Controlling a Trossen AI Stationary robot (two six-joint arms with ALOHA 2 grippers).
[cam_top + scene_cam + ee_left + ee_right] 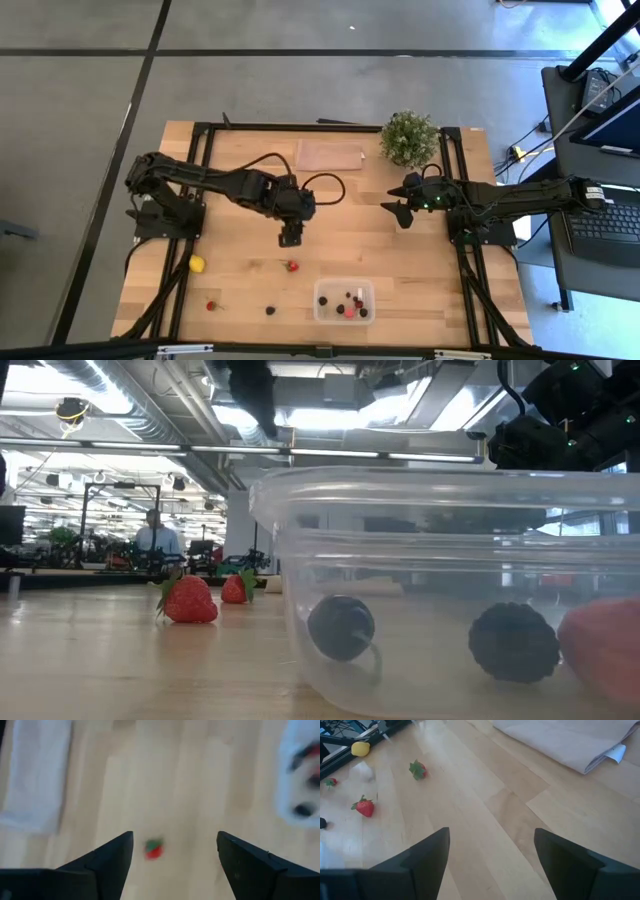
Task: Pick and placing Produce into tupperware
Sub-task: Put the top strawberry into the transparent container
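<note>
My left gripper (290,237) hangs open over the middle of the table, just on the far side of a red strawberry (292,266). In the left wrist view that strawberry (154,849) lies on the wood between the open fingers (175,851), untouched. The clear tub (345,300) stands near the table's near edge with several pieces inside: dark berries (340,627) and a red one (605,650). A yellow lemon (197,263), another strawberry (211,305) and a dark berry (270,310) lie loose to the left. My right gripper (395,212) waits open at the right (492,855).
A bushy green potted plant (408,137) stands at the far edge, close to my right arm. A flat brownish sheet (330,155) lies beside it. Bare wood stretches between the strawberry and the tub. A person (155,538) sits far back in the room.
</note>
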